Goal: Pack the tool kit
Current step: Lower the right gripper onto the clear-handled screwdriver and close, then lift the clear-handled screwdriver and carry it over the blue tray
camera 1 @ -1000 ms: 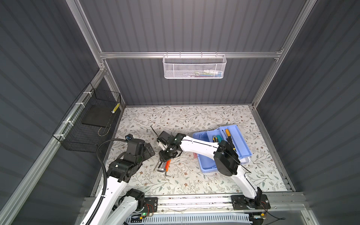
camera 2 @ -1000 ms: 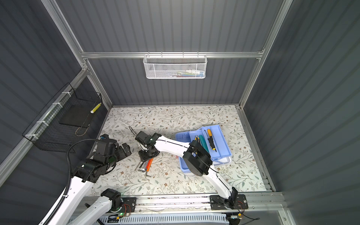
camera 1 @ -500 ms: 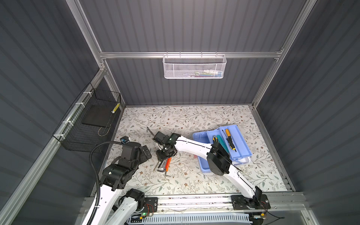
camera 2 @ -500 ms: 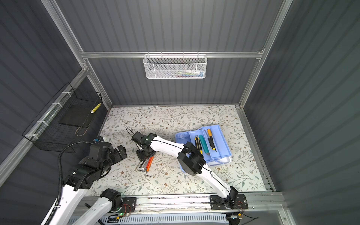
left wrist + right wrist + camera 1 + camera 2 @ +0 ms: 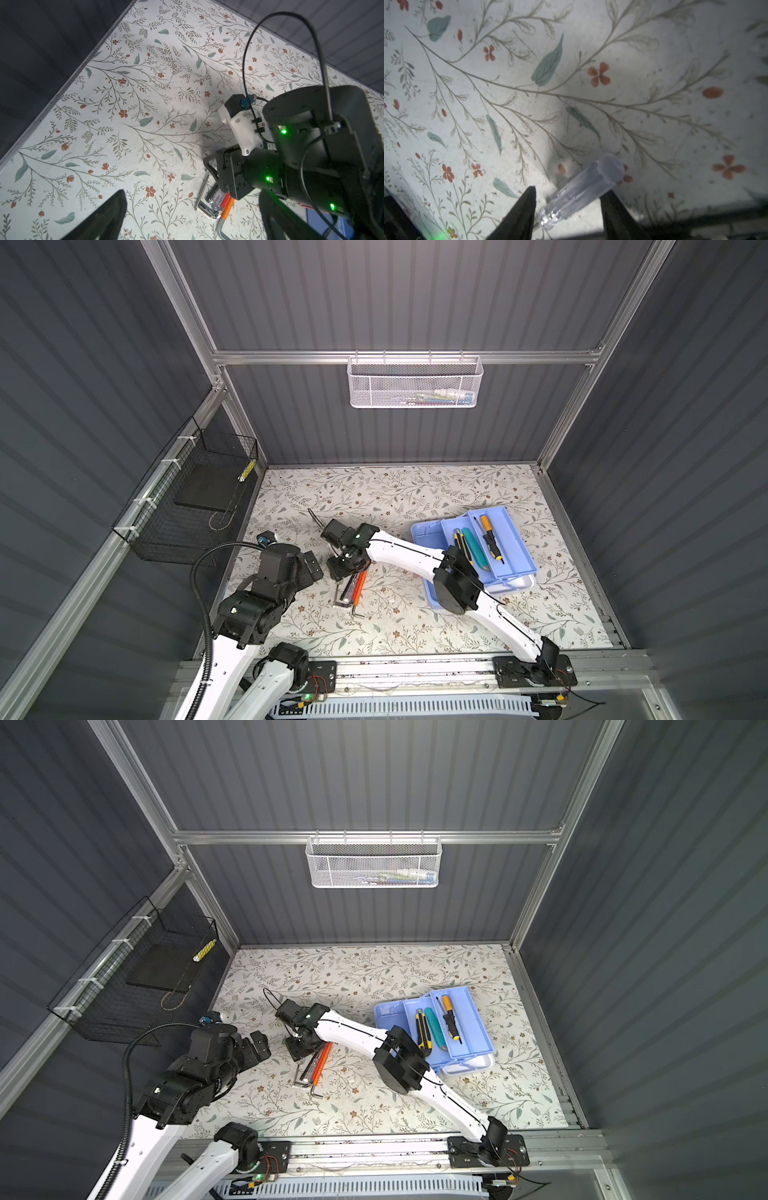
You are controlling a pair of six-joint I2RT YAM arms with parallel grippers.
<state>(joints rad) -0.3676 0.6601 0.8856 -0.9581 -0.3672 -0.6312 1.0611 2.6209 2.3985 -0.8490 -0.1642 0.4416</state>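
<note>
Nearest the rail, the left jaws stand wide over bare worktop (image 5: 415, 626), gripping nothing; the left wrist view shows their dark fingers (image 5: 108, 216) framing the floral sheet. That arm has drawn back slightly toward the rail since a second ago.

Just right of the left jaws lies the loose bundle: a hex key (image 5: 353, 611), a silver L-shaped key (image 5: 337, 601), an orange-handled tool (image 5: 360, 588) and a clear-handled screwdriver (image 5: 581, 191). The bundle has shifted slightly.

The right jaws point down at the bundle's far end, part-open and astride the clear handle. A fingertip (image 5: 527, 203) stands on either side, with a gap showing on one side, so nothing is gripped. This arm and its elbow have shifted leftward over the last second.

Well right of the right jaws, the tool kit (image 5: 426, 531) sits open as before. Its light-blue tray (image 5: 511, 547) holds a yellow-and-black knife (image 5: 462, 545), a teal knife (image 5: 477, 551) and a yellow-handled screwdriver (image 5: 490, 537).

Beyond the left jaws hangs a black wire basket (image 5: 195, 497). High beyond both jaws is a white mesh basket (image 5: 415, 383).
</note>
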